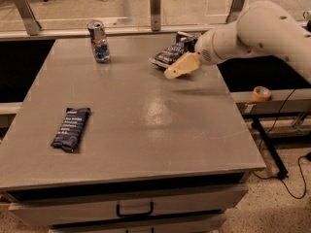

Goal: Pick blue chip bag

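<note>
The blue chip bag [169,55] was found lying crumpled at the far right of the grey table [146,130], well apart from the drink can [99,41] at the far left and the flat dark packet [71,128] at the near left. The gripper [177,69] was placed against the bag's near right edge. Whether it was spread or pressed together could not be told.
</note>
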`<state>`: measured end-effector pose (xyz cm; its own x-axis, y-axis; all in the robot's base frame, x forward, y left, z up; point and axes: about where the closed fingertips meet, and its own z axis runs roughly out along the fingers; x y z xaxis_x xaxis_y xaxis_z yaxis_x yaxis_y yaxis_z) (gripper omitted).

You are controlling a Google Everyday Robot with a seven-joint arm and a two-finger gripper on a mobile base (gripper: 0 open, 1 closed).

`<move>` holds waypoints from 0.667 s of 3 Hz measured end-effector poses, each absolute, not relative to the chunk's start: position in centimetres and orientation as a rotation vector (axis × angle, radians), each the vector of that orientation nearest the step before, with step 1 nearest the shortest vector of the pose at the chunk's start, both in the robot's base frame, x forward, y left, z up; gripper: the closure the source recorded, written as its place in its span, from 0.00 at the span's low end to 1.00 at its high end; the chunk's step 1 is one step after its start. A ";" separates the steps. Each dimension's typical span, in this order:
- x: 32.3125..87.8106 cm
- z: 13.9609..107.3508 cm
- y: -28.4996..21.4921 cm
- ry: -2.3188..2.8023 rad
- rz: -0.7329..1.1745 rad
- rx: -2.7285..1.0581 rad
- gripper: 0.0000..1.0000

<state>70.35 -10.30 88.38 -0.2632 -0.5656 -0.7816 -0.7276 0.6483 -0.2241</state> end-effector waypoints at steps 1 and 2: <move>71.6 87.1 -8.2 1.973 0.224 -0.982 0.00; 72.1 86.2 -7.0 1.988 0.227 -0.970 0.18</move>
